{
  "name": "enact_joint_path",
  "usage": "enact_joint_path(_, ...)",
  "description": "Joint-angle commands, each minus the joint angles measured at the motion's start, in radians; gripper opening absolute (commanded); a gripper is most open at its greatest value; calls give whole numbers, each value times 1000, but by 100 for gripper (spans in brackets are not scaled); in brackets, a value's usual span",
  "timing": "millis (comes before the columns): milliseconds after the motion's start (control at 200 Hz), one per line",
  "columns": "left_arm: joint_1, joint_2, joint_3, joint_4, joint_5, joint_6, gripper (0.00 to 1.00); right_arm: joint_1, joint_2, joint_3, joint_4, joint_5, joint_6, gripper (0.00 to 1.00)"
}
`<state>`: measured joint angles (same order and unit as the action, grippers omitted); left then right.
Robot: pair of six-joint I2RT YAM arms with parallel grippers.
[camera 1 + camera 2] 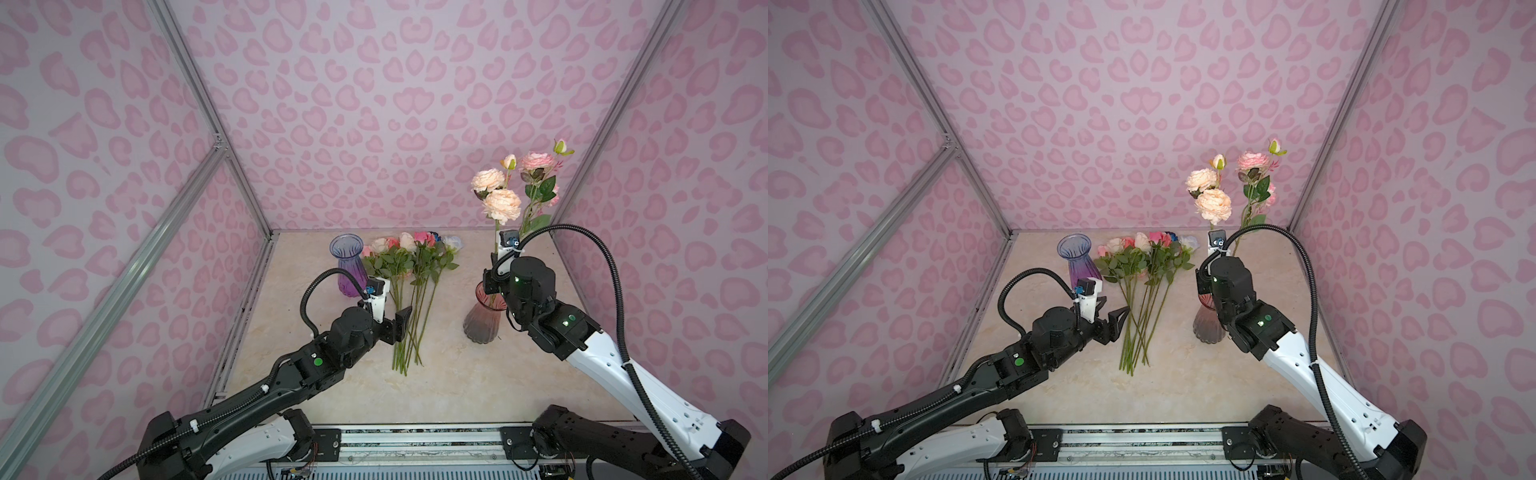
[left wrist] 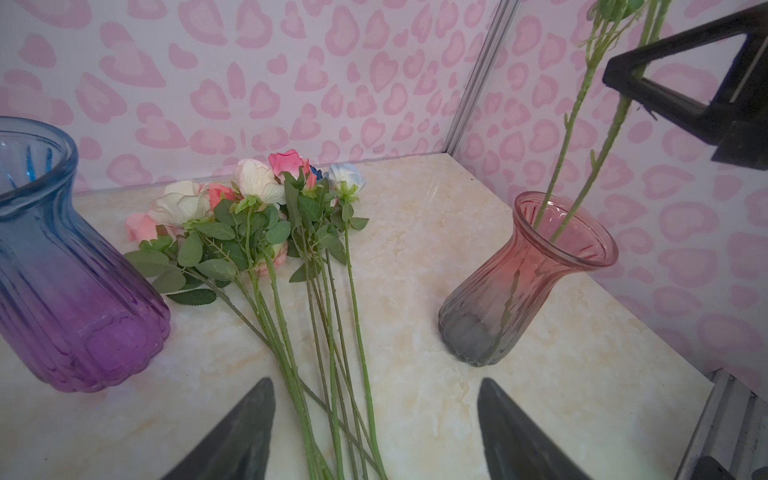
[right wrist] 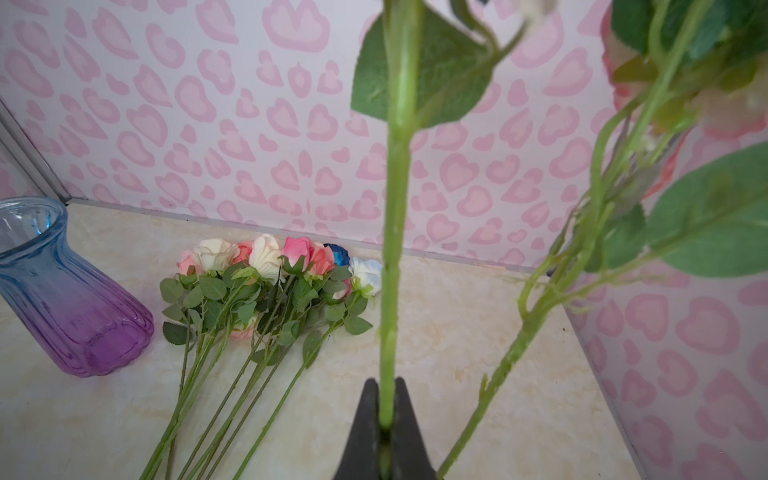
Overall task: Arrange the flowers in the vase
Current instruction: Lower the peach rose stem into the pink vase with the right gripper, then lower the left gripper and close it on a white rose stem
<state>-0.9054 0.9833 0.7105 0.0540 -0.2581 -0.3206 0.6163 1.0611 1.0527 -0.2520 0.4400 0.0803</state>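
The loose flowers [image 1: 409, 266] lie flat in a bunch on the counter [image 1: 457, 374]. Their long stems run front to back, with the blooms toward the back wall [image 1: 374, 124] and the cut ends toward the robot's base. The stems draw together at the cut ends and fan out toward the heads (pink, cream, white and a touch of dark blue). The blue-to-purple vase [image 1: 348, 266] stands upright at the bunch's left, close by the leaves. The pink vase [image 1: 481, 326] stands well apart at its right.

The left hand [image 2: 374, 384] is released, its fingers [image 2: 249, 432] spread wide. In the left wrist view the lower stems pass between them. In both top views the hand sits at the left edge of the stems, along their bare lower half. I cannot tell whether it touches them.

The right hand [image 3: 385, 388] is clenched on the peach-rose stem [image 3: 397, 208], gripping it just above the mouth of the pink vase. That stem stands nearly upright, its foot inside the vase and its peach blooms [image 1: 500, 203] high above the hand. The pink-rose stem [image 1: 540, 191] stands in the same vase, just beside the held one and leaning a little to the right, free of the hand.
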Motion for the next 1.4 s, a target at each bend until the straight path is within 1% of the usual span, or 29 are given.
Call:
enact_joint_path(0, 1, 18, 12, 22, 1, -8, 77, -6, -11, -41, 19, 8, 59, 7)
enact_joint_path(40, -1, 26, 13, 24, 0, -11, 77, -7, -17, -57, 22, 10, 71, 9)
enact_joint_path(95, 0, 38, 18, 25, -4, -12, 77, -8, -26, -67, 19, 7, 80, 14)
enact_joint_path(200, 1, 65, 36, 20, -9, -8, 78, -7, -45, -70, 5, 5, 88, 19)
enact_joint_path(270, 2, 87, 53, 18, -6, -2, 78, -9, -55, -64, -11, 15, 93, 26)
enact_joint_path(370, 2, 118, 75, 23, -4, 2, 77, -9, -75, -60, -18, 22, 102, 27)
enact_joint_path(565, 3, 198, 117, 23, -18, 2, 76, -6, -110, -60, -16, 5, 117, 27)
enact_joint_path(665, 4, 246, 141, 17, -35, -1, 73, -4, -122, -59, -21, -17, 124, 27)
enact_joint_path(815, 16, 341, 187, -13, -47, -6, 63, 0, -148, -54, -29, -17, 134, 25)
enact_joint_path(880, 29, 394, 226, -51, -53, -26, 57, 8, -160, -45, -38, -22, 141, 24)
enact_joint_path(955, 38, 472, 285, -90, -33, -17, 49, 16, -175, -31, -46, -21, 145, 23)
enact_joint_path(1050, 38, 592, 369, -135, 32, 15, 46, 19, -186, -15, -69, -23, 156, 23)
enact_joint_path(1100, 36, 656, 411, -149, 60, 20, 43, 18, -192, -12, -74, -26, 157, 23)
enact_joint_path(1295, 36, 846, 533, -164, 114, 15, 43, 16, -219, -28, -90, -25, 164, 24)
enact_joint_path(1395, 36, 930, 603, -177, 111, 20, 46, 17, -233, -37, -98, -28, 167, 24)
